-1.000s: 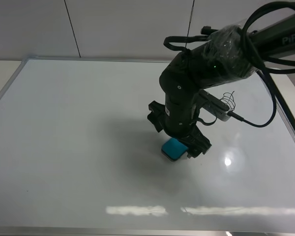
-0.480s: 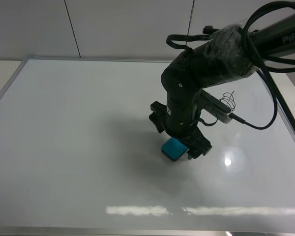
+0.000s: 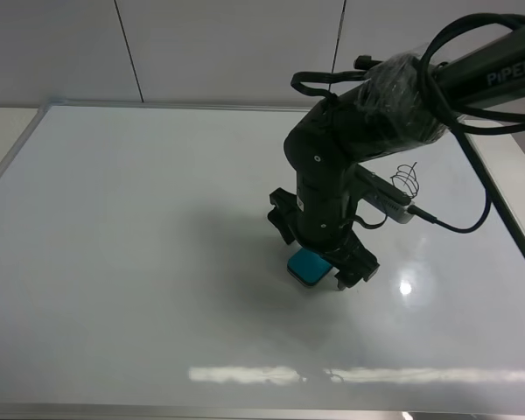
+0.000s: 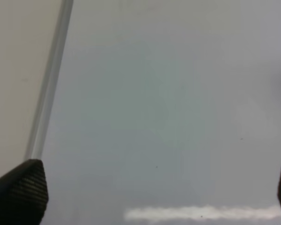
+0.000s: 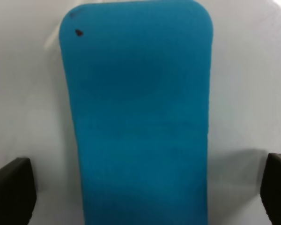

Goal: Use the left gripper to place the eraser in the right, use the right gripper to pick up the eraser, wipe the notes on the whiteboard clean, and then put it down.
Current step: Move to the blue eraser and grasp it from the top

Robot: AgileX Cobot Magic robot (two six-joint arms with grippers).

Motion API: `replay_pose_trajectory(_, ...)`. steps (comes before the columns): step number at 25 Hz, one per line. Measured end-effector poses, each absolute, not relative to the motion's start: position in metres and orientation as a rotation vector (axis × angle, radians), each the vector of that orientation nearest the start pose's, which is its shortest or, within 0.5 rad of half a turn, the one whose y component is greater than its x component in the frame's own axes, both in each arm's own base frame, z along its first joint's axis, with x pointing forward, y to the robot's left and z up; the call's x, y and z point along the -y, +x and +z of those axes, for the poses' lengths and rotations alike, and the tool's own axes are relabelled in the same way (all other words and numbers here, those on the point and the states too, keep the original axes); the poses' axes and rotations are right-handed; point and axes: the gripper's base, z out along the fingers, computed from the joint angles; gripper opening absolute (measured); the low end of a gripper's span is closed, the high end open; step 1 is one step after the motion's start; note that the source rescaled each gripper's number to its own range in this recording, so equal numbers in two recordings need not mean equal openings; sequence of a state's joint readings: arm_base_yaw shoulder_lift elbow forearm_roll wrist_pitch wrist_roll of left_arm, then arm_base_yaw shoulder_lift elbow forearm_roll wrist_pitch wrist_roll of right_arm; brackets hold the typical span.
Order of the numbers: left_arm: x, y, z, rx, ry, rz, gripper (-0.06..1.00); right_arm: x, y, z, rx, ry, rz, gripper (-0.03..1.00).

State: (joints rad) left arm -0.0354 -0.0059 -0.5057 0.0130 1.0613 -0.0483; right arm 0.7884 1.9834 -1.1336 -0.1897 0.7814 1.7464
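The eraser [image 3: 306, 266] lies flat on the whiteboard [image 3: 140, 245], a little right of the middle and toward the near side. It sits within reach of the right arm, so the first step, getting it over to the right, looks done.

The left pincer [image 4: 145, 187] is out of sight in the high view. Its own camera shows it spread wide and empty, with nothing between its tips. It hangs over bare board beside the silver frame [image 4: 49, 89].

The right pincer [image 5: 143, 192] stands straight down over the eraser. In the wrist view the blue block fills the space between the two black fingers [image 5: 11, 194]. A strip of white board shows on each side, so the pincer is wide and straddling the eraser, not yet gripping it. The eraser appears to rest on the board, not lifted.

The pick-up is therefore the step in hand, and it seems close. The block looks centred between the fingers and roughly in line with them, so closing should catch its long sides.

The notes [image 3: 407, 178], a small black scribble, are untouched. They lie farther back and to the right of the eraser, partly behind the arm's cable.

By my reading, most of the task remains: closing on the eraser, carrying it to the scribble, rubbing it away, then setting the eraser down.
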Motion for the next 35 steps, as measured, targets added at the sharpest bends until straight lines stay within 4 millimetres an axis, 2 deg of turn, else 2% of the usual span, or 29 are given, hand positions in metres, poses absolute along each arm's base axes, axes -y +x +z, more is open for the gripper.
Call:
replay_pose_trajectory(9, -0.0013, -0.0065, 0.2788, -2.033, -0.014, -0.037, 1.0, -0.2386, 0.2542, 0.1188, -2.76, 1.185, -0.02, 0.91)
replay_pose_trajectory(12, -0.0013, -0.0065, 0.2788, -2.033, -0.014, -0.037, 1.0, -0.2389, 0.2539, 0.1187, -2.765, 1.186, -0.018, 0.83)
replay_pose_trajectory(14, -0.0013, -0.0065, 0.2788, -2.033, -0.014, -0.037, 1.0, -0.2393, 0.2535, 0.1186, -2.771, 1.187, -0.015, 0.69)
replay_pose_trajectory(15, -0.0013, -0.0065, 0.2788, -2.033, -0.014, -0.037, 1.0, -0.2394, 0.2533, 0.1186, -2.776, 1.189, -0.013, 0.57)
replay_pose_trajectory(16, -0.0013, -0.0065, 0.2788, -2.033, -0.014, -0.037, 1.0, -0.2396, 0.253, 0.1185, -2.784, 1.192, -0.01, 0.42)
replay_pose_trajectory(17, -0.0013, -0.0065, 0.2788, -2.033, -0.015, -0.038, 1.0, -0.2392, 0.2532, 0.1184, -2.789, 1.199, -0.006, 0.19)
replay_pose_trajectory(18, -0.0013, -0.0065, 0.2788, -2.033, -0.015, -0.038, 1.0, -0.2394, 0.253, 0.1183, -2.793, 1.213, -0.001, 0.0)
replay_pose_trajectory(35, -0.0013, -0.0065, 0.2788, -2.033, -0.014, -0.037, 1.0, -0.2385, 0.2537, 0.1182, -2.802, 1.22, 0.004, 0.02)
